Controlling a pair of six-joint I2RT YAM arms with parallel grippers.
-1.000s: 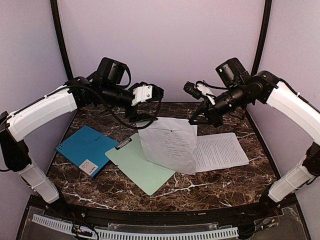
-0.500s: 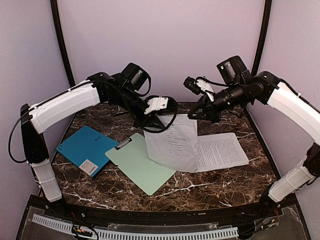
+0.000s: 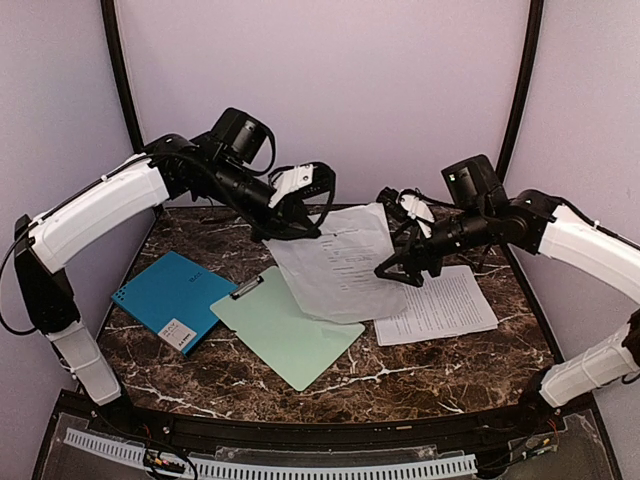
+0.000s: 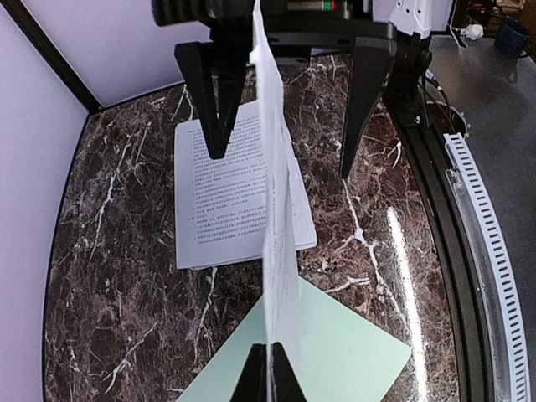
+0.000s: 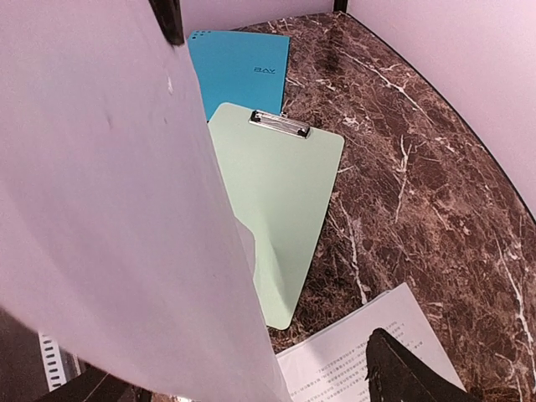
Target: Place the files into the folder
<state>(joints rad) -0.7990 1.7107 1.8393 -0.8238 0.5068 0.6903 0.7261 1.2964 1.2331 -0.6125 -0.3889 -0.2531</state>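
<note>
Starting nearest you: pale green clipboard (image 3: 285,335) lies on the marble table (image 3: 400,378), closed teal folder (image 3: 172,298) just beside it on the left. Flat sheet (image 3: 445,305) rests to the right. Lifted sheet (image 3: 335,270) hangs above the clipboard's far end. Your right gripper (image 3: 395,274) stands wide around the lifted sheet's right edge, not clamping it. Your left gripper (image 3: 288,230) is pinched on its far left corner.

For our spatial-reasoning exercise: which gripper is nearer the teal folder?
Left. The left gripper hangs behind and right of the folder; the right gripper is farther right, beyond the clipboard.
</note>
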